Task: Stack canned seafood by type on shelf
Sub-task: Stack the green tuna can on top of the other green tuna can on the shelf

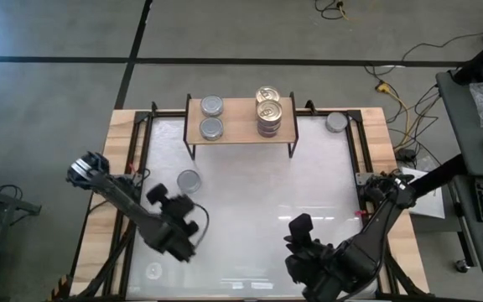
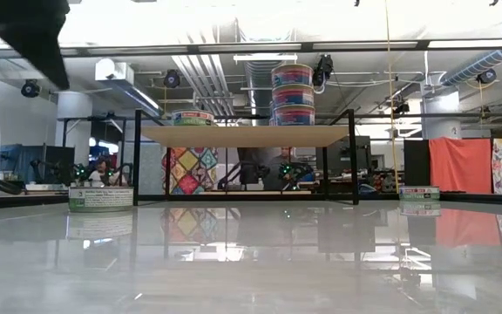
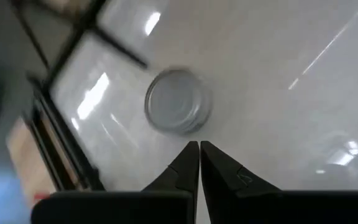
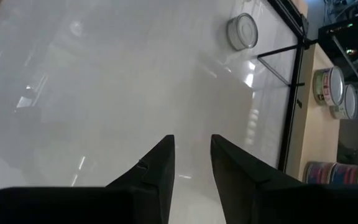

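Nearest the camera edge of the table, the right gripper (image 4: 191,163) is hanging high over the bare white tabletop (image 1: 267,193), its dark wedge fingers standing slightly apart and gripping nothing; it is probably idling clear of the work.

A little farther in, the left gripper (image 3: 199,163) is hovering with fingers pressed tight together, empty, its tips pointing at a loose silver can (image 1: 189,180) just ahead. Judging by the aim, this can is the next pick, and the fingers will need to spread first.

The can is short, round, grey metal on top with a raised rim and a printed label around the side, resting flat on the glossy, reflective top.

Farther back, the shelf (image 1: 237,126), a pale wood board on thin black legs, is carrying two silver cans (image 1: 211,117) one behind the other on its left and a stack of gold-lidded cans (image 1: 268,109) on its right, types kept apart.

Farthest, another silver can (image 1: 336,122) is sitting on the table near the right rear corner, beside the shelf.
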Robot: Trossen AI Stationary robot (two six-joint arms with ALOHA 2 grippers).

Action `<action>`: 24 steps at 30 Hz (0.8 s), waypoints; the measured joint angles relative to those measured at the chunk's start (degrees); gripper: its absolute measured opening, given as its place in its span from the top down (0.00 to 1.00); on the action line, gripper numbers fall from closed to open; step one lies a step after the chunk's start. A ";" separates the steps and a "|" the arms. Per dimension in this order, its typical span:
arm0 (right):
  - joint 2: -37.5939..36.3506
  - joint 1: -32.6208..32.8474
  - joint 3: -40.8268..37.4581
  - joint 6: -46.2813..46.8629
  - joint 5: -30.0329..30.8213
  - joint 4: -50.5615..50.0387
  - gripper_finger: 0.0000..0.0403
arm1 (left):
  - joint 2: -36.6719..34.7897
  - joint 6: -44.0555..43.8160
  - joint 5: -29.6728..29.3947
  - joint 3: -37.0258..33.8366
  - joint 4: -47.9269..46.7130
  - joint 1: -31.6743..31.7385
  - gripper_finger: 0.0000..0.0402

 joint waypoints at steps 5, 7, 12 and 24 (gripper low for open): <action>0.00 -0.37 -0.65 -1.70 0.03 0.22 0.80 | -7.48 -7.57 5.72 -11.40 1.04 3.99 1.00; -0.02 -0.60 -0.65 -2.36 0.08 0.91 0.81 | -10.40 -8.55 7.47 -15.19 1.45 6.12 1.00; -0.02 -1.36 -0.61 -3.27 0.11 2.79 0.83 | -15.53 -1.65 7.25 -22.59 8.78 11.14 1.00; -0.02 -1.63 -0.59 -0.50 0.09 2.85 0.79 | -17.53 33.37 6.84 -33.33 19.24 15.33 1.00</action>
